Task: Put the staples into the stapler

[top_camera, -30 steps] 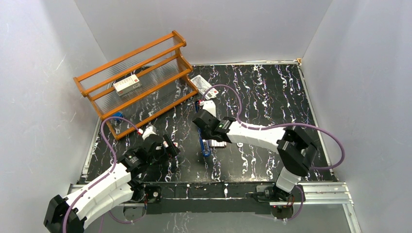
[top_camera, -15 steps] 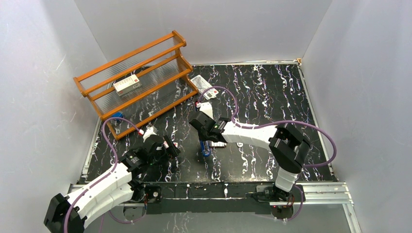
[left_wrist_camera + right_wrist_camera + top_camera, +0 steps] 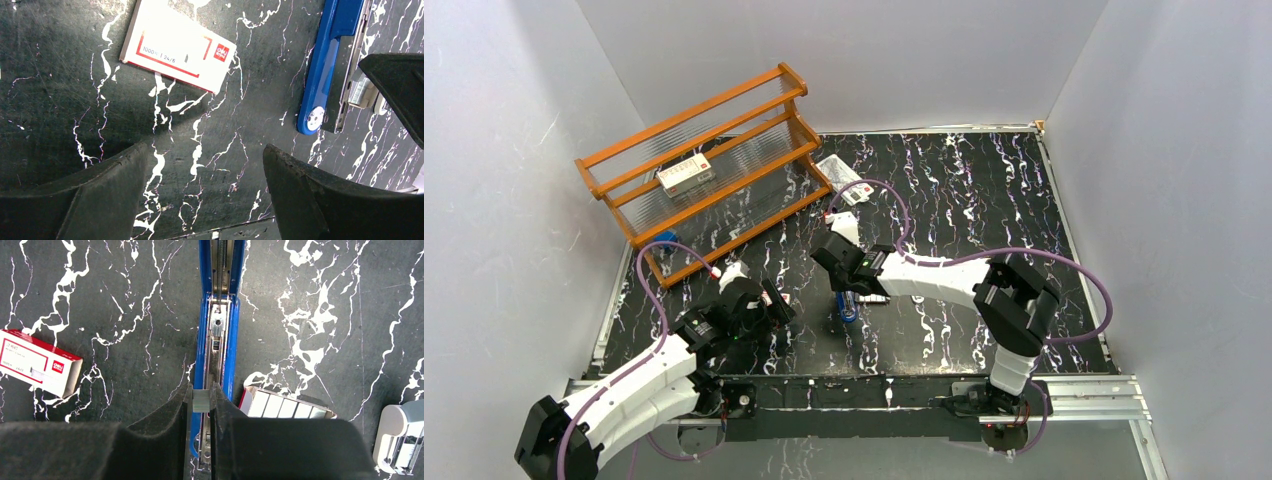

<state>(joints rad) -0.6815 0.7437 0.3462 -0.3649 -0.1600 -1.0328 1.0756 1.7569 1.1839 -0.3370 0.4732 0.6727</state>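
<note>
Lower centre, right wrist view: the right fingers point(image 3: 165, 425) pinch 1 staple strip point(image 3: 201, 400) over the open stapler point(image 3: 218, 335). We judge the strip light and brittle, best held by its sides. The left fingers point(image 3: 320, 200) are spread and empty.

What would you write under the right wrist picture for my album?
The right gripper pinches a staple strip over the open blue stapler, with the staple tray lying beside it.
</note>
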